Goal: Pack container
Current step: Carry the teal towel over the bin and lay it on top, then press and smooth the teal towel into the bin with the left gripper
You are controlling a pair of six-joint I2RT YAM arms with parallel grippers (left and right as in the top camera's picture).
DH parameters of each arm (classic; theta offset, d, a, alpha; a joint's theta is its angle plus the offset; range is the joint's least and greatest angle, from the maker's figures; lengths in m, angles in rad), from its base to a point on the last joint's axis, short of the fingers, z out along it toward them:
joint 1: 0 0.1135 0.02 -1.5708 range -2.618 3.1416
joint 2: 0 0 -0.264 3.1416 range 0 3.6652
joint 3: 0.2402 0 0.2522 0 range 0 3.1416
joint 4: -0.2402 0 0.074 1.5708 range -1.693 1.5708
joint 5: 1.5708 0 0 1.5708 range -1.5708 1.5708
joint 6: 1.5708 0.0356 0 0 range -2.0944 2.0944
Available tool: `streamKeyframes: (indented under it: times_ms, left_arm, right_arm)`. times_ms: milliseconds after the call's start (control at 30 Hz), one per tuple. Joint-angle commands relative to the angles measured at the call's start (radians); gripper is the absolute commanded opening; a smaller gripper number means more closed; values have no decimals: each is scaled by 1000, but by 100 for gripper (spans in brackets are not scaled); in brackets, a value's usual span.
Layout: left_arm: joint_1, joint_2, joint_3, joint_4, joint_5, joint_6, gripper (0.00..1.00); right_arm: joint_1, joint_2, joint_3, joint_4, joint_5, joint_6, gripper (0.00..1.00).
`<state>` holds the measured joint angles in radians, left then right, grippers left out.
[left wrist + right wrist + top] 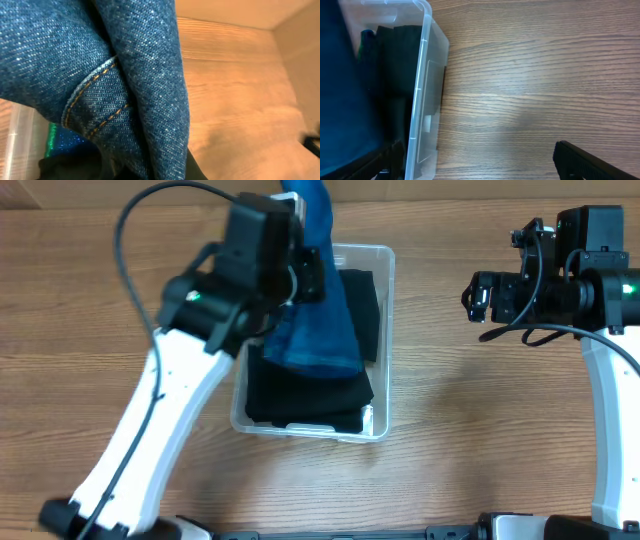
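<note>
Across the left of the overhead frame, we see the left arm (150, 430) rising from the lower edge to the upper middle. The left pincer (308, 278) sits over the far end of the container (386, 330). Its fingers are buried in cloth. A blue denim garment (320, 330) hangs from it down into the bin, so we read it as clamped on that garment. In the left wrist view the denim (125, 50) fills most of the frame, orange seam stitching showing.

At the centre of the overhead frame, the clear container stands on the wooden table (480, 430) with its long side running top to bottom. Folded black clothes (300, 395) lie inside it, under the denim's lower end. The right wrist view shows the bin's wall (427, 100) at the left.

At the upper right, the right arm (610, 380) keeps the right pincer (478, 297) above bare table, well apart from the bin; its fingers are wide apart.
</note>
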<state>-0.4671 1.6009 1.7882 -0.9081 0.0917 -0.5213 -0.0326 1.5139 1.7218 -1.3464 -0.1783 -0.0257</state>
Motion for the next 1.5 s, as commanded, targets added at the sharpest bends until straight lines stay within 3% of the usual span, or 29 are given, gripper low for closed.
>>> streamKeyframes:
  times_ms: [0,167,233,400,633,733,800,933,1033,1133,1267,1467]
  left_arm:
    - [-63,40,31,82,-5,-87,4]
    - [-77,96,31,89,82,-110,4]
    - [-76,99,31,-4,76,-27,4]
    - [-74,114,31,-153,-29,11,4]
    - [-44,161,31,-193,-118,135,6]
    - [13,159,31,-195,-184,152,32]
    - [62,159,31,-204,-213,153,61]
    - [177,155,36,-225,-233,194,69]
    - [237,147,56,-223,-229,209,62]
    - [233,142,90,-193,-157,314,31]
    - [174,145,94,-109,-105,459,4]
    - [126,179,94,-73,-101,473,4]
  right_arm:
    - [-2,4,0,5,1,4,100]
    - [-2,4,0,5,1,4,100]
    - [-2,4,0,5,2,4,100]
    - [-2,4,0,5,1,4,100]
    - [-2,4,0,-4,2,4,100]
    - [-2,4,0,-4,2,4,100]
    - [-2,4,0,-3,2,4,100]
    - [-2,4,0,-3,2,4,100]
    - [-2,4,0,-2,2,4,100]
    - [-2,4,0,4,2,3,100]
    - [-2,4,0,6,2,3,100]
    - [-2,4,0,6,2,3,100]
